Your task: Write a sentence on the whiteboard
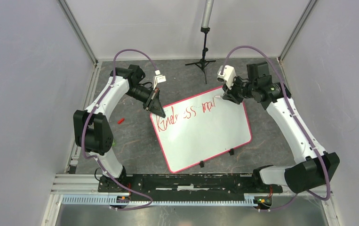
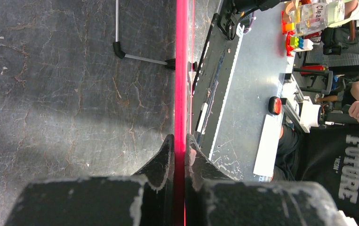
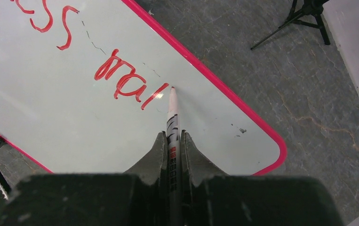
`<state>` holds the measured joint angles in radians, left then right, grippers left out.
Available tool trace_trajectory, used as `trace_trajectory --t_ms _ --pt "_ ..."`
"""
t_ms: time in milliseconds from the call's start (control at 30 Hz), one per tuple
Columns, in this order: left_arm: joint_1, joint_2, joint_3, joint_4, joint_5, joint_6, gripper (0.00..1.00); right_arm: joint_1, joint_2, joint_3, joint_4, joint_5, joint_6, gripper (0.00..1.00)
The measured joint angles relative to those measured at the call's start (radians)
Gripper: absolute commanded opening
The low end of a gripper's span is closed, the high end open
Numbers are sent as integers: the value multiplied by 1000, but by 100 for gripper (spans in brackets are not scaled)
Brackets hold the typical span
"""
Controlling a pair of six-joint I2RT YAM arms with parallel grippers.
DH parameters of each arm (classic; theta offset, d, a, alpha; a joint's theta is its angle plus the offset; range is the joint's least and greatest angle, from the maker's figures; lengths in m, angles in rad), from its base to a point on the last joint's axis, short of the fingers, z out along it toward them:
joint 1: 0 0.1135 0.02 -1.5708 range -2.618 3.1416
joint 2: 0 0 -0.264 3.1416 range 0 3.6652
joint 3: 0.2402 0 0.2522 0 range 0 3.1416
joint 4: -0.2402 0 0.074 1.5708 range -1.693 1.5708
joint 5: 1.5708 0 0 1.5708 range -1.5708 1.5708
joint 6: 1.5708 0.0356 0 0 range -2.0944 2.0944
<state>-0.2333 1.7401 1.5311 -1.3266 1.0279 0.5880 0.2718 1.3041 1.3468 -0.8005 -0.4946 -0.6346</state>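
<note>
Right pincer is clamped on the marker, tip touching the whiteboard; left pincer clamps its rim. So far the sentence reads "Kindness ma" plus an upright stroke; the rest appears unwritten.

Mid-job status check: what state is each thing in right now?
whiteboard, on the table, rim clamped at one corner
sentence, unfinished, second word partly written
marker, uncapped, tip on the whiteboard at the last stroke
left gripper, shut on the whiteboard's rim
right gripper, shut on the marker
</note>
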Motion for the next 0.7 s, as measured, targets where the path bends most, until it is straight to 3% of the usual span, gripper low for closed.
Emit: trace_trajectory --t_ms 700 --pt "0 -5 -6 3 1 0 2 0 -80 -138 -6 29 -28 0"
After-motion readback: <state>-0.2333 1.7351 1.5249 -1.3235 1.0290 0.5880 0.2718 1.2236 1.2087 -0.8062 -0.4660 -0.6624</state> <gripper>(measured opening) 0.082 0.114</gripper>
